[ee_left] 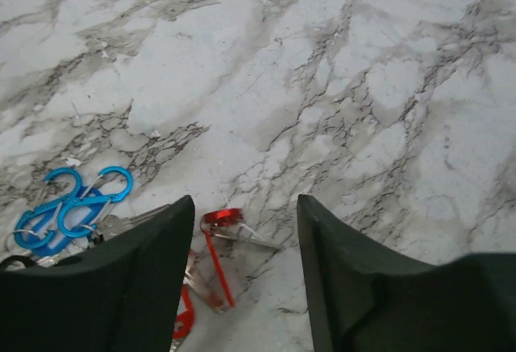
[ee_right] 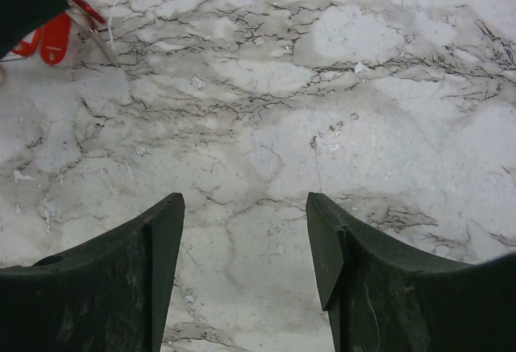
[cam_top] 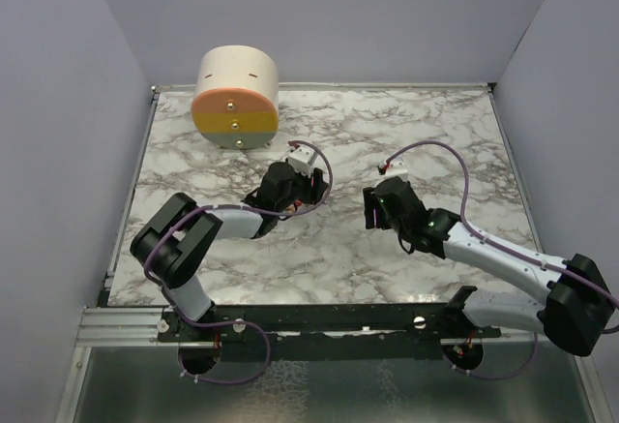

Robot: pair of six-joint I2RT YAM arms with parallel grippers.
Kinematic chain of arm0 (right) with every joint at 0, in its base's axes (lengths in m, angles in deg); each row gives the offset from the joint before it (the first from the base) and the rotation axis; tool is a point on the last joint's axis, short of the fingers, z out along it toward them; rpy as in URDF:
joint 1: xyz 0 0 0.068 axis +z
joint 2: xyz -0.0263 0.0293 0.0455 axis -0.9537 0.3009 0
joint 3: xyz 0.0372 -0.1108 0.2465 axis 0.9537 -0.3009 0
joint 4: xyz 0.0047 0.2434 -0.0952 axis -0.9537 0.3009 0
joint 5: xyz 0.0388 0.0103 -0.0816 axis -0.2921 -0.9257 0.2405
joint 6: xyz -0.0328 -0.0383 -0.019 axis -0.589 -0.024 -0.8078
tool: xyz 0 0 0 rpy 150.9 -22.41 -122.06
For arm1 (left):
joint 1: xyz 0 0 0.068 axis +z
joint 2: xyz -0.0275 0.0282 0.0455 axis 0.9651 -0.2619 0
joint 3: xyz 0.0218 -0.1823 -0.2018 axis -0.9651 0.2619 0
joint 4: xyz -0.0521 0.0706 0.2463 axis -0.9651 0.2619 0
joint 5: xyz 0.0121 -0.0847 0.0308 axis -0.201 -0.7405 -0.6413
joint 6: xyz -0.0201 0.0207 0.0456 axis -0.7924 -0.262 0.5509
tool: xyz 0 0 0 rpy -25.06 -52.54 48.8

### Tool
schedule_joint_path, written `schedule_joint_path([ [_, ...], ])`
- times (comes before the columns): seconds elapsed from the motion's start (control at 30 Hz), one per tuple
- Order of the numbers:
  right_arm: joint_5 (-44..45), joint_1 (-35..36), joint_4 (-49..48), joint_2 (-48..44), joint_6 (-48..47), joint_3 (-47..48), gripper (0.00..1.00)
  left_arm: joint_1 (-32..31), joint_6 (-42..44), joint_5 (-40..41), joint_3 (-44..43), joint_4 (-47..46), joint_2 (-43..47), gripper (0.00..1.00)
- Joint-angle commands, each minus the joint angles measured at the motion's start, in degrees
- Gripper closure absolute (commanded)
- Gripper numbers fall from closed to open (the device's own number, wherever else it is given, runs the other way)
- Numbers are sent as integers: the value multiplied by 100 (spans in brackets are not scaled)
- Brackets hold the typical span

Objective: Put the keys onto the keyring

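Keys (ee_left: 216, 267) lay in a small cluster on the marble counter (ee_left: 322, 86), right under the left gripper (ee_left: 244, 207). In the left wrist view they showed as coloured pieces. Two bright blue clips (ee_left: 76, 203), S-shaped with thin gates, overlapped one another just outside the left finger. A red clip (ee_left: 219, 218) with a slim red bar and silvery wire parts lay flat on the marble between the two fingers. A red tag (ee_left: 184, 324) peeked out at the inner edge of the left finger, mostly hidden by it. The left gripper's jaws stood partly apart astride the red clip, with neither finger seen touching it, so it had hold of nothing. The right wrist view caught the same cluster in its top left corner: two oblong red tags (ee_right: 44, 39) side by side and a red bar above them, partly covered by a dark shape. The right gripper (ee_right: 244, 199) stood well open over bare marble with nothing between its fingers, apart from the keys. From above, the two grippers faced each other near the middle of the counter, and the left one covered the keys so that they could not be made out there. A cream-and-orange cylinder (cam_top: 237, 99) stood at the far left of the counter, beyond the left gripper.
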Motion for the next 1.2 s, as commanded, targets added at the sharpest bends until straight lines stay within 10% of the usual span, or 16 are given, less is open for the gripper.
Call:
schedule_joint_path([
  [0.0, -23, 10, -156, -22, -21, -25, 38, 17, -141, -114, -124, -95, 279, 32],
  [0.13, -5, 14, -155, -104, 3, -50, 37, 19, -236, 175, -108, 209, 885, 2],
  [0.73, -1369, 23, -588, -1649, 512, -1118, 30, -221, -1419, 155, 1764, 1428, 4688, 1],
  [1.17, -1315, 22, -532, -2955, 670, -1623, 30, -1593, -1595, 521, 2868, 1491, 6080, 1],
])
